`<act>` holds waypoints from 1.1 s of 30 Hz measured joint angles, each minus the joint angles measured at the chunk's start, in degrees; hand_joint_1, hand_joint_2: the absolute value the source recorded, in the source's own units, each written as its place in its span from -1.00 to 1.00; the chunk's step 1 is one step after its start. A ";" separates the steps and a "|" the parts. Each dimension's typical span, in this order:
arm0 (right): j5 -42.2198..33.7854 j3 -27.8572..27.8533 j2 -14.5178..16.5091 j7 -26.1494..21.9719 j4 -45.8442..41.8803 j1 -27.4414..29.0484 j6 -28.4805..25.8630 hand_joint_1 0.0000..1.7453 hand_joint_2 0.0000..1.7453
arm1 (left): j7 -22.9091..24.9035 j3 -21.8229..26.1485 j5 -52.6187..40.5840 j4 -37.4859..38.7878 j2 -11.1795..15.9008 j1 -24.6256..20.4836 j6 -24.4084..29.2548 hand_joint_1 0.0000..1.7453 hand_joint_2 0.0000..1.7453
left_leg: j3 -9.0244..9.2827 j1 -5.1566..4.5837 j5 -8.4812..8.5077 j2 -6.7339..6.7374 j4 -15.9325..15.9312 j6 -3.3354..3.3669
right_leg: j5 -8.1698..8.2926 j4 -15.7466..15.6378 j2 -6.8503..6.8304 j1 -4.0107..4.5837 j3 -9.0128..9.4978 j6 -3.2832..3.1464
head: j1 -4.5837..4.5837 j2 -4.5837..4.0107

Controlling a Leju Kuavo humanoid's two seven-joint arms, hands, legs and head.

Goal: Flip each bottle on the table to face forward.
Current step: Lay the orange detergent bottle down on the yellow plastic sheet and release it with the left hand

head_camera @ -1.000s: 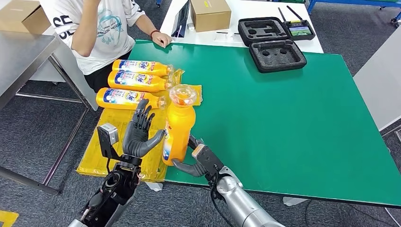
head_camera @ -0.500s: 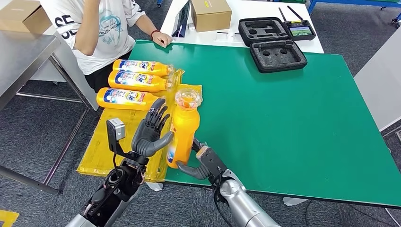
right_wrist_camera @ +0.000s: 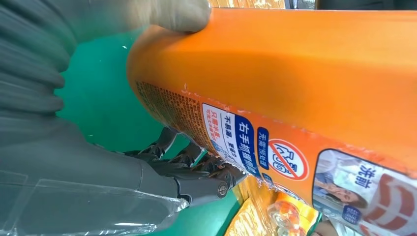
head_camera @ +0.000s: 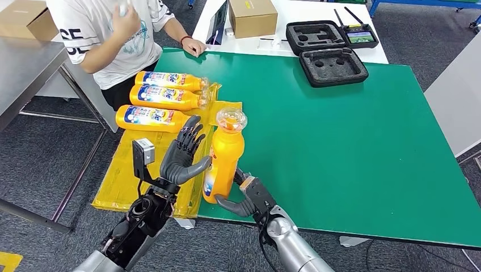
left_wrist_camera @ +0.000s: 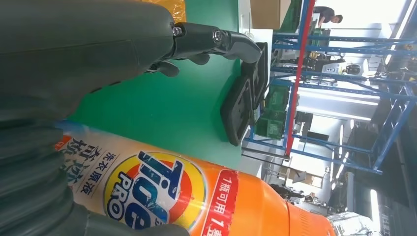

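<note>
**Upright bottle held in the right hand beside the open left hand at the near left edge**

Since a second ago the upright orange plastic detergent bottle (head_camera: 225,158) has shifted a little to the right, and the left hand (head_camera: 182,156) has followed it in and is now lying against its left side.

Both hands are working on one bottle. The left hand's thumb is touching the bottle's side while its darker fingers are fanned upward and apart, so it is bracing rather than wrapping. The right hand (head_camera: 245,196) is cupping the bottle low down from the near right, thumb curled under its base edge; how firmly it is clamping I cannot tell.

The bottle is being held up above the green table's (head_camera: 351,136) near left corner, beside the yellow plastic sheet (head_camera: 122,181). Its long axis is running nearly vertical, leaning slightly right, with the clear cap (head_camera: 232,119) uppermost. The left wrist view is showing the round front logo (left_wrist_camera: 152,189) facing the left palm, so the face seems to be pointing left.

The step in hand looks like holding the bottle up beside the open left hand. Next, the hands probably need to twist the bottle about its upright axis without tipping it.

Three more labelled orange bottles (head_camera: 164,97) are lying on their sides farther back, caps pointing right.
</note>
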 joint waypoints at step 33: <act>0.13 -1.00 0.01 -0.09 -0.44 -0.04 3.26 1.00 1.00 | -3.42 -0.03 -2.05 0.70 0.30 0.24 -2.83 -1.00 -1.00 | -0.01 0.00 0.00 -0.01 0.00 0.00 | 0.00 0.00 0.00 0.00 0.02 0.00 | 0.00 0.00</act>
